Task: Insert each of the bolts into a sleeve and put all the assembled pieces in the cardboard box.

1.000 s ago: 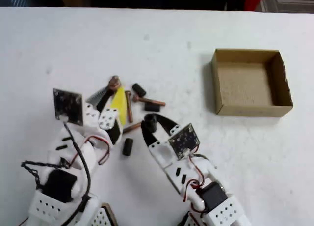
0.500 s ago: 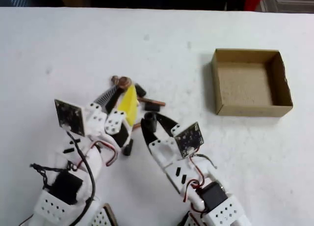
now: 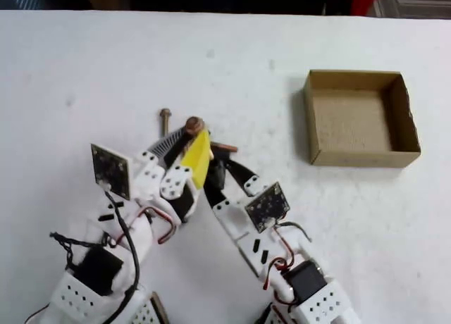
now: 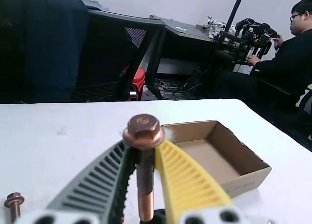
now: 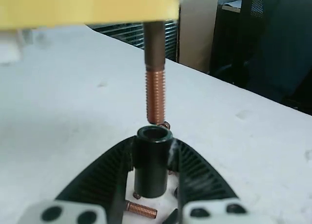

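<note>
Cardboard box (image 3: pixel 356 157) sits empty at the right of the table (image 3: pixel 106 63), well apart from both arms. Left wrist view: left hand (image 4: pixel 144 153) closed tight on a copper bolt (image 4: pixel 143 132), upright, head up. The right wrist view adds the right hand (image 5: pixel 152 148) clamped round an upright black sleeve (image 5: pixel 151 171), with the bolt's threaded tip just above its open mouth. Since a second ago the left arm has swung across toward the right one; a spare bolt (image 3: pixel 165 118) lies where it was.
</note>
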